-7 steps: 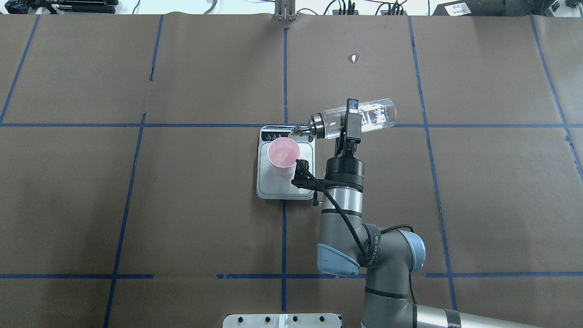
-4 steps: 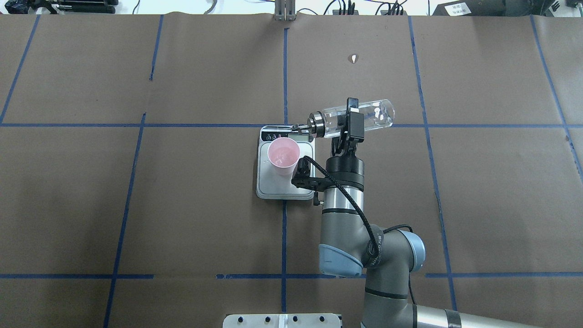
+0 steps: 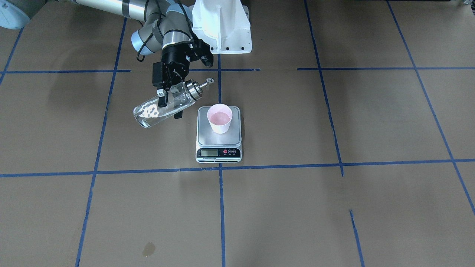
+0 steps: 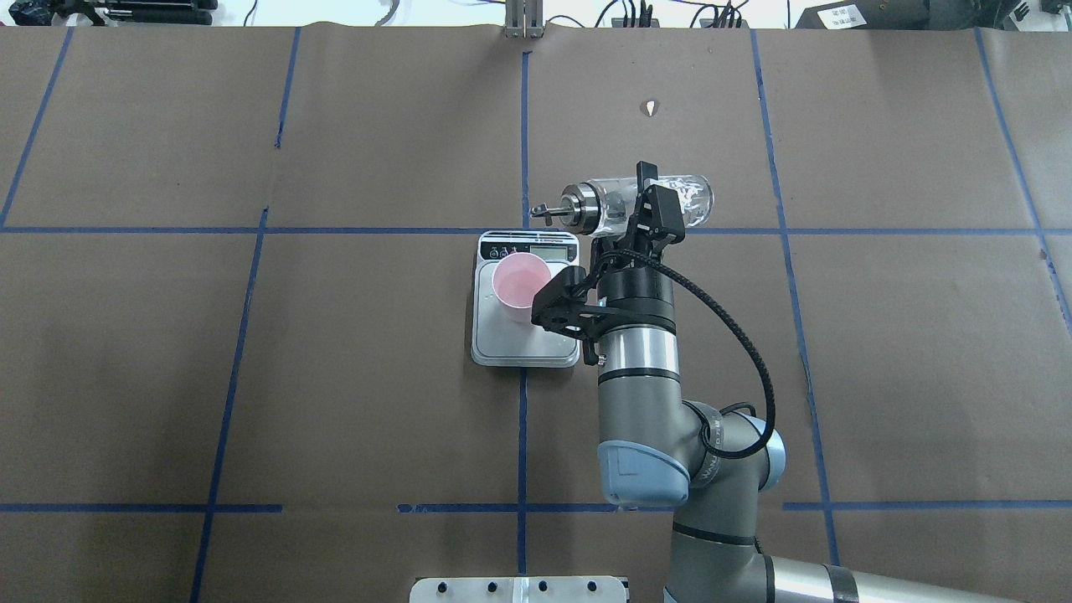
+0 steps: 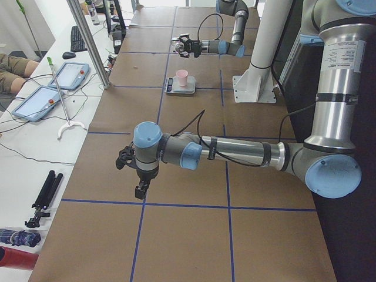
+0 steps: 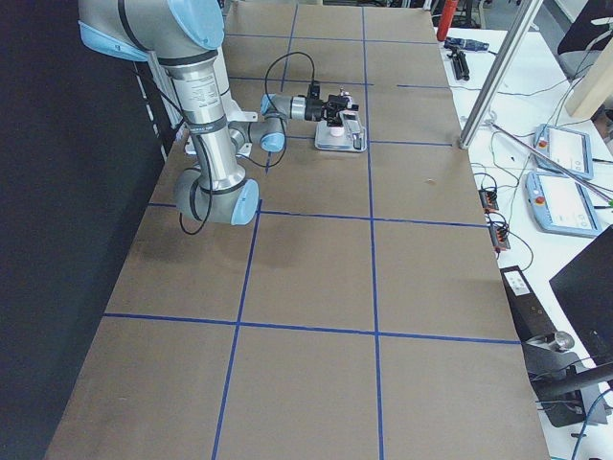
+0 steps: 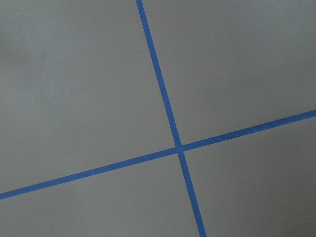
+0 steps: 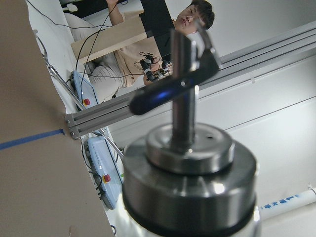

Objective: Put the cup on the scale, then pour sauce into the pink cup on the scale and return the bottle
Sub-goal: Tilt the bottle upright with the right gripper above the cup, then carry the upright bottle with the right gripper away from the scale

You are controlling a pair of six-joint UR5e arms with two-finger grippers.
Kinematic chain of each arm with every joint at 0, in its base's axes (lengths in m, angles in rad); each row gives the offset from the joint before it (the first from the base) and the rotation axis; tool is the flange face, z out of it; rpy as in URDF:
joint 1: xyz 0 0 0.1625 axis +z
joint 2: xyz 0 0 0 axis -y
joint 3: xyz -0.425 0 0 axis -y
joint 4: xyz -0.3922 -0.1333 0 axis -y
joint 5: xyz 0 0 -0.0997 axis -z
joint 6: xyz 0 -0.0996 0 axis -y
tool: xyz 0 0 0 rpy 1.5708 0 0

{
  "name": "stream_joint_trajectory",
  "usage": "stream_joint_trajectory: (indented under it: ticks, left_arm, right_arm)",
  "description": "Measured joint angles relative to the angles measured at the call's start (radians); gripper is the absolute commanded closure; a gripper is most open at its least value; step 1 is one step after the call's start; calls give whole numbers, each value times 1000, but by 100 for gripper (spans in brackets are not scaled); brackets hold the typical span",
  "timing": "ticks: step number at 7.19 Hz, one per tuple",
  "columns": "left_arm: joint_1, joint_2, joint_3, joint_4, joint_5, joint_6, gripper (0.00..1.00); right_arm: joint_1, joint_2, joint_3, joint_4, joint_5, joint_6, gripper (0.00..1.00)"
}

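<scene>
Since the earlier frame the right gripper (image 4: 651, 203), clamped on the glass bottle (image 4: 611, 209), has raised and turned it slightly, with the spout (image 4: 544, 211) still near the far edge of the scale (image 4: 523, 347). Risks: a late drip hitting the display (image 4: 548, 244), or the smooth glass slipping while being righted

Bench (image 4: 335, 377) is covered in brown paper with a blue tape grid (image 4: 522, 126). There's a small white fleck (image 4: 651, 106) toward the far side. The white side table (image 5: 17, 170) has a teach pendant (image 5: 73, 75), keyboard (image 5: 77, 38) and folded black tripod (image 5: 44, 197). A person (image 8: 148, 54) sits behind an aluminium rail (image 8: 94, 116).
</scene>
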Motion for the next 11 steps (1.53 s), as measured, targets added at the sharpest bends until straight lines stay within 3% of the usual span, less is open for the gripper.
stream_joint_trajectory:
  ticks: [3, 7, 11]
  left_arm:
    - [0, -3, -4, 0, 1, 0, 0]
    - [-1, -1, -15, 1, 1, -1, 0]
    - [0, -1, -25, 5, 1, -2, 0]
  right_arm:
    - [13, -37, 85, 13, 110, 213, 100]
    - [79, -245, 246, 14, 357, 626, 100]
    - [139, -364, 292, 28, 499, 1100, 100]
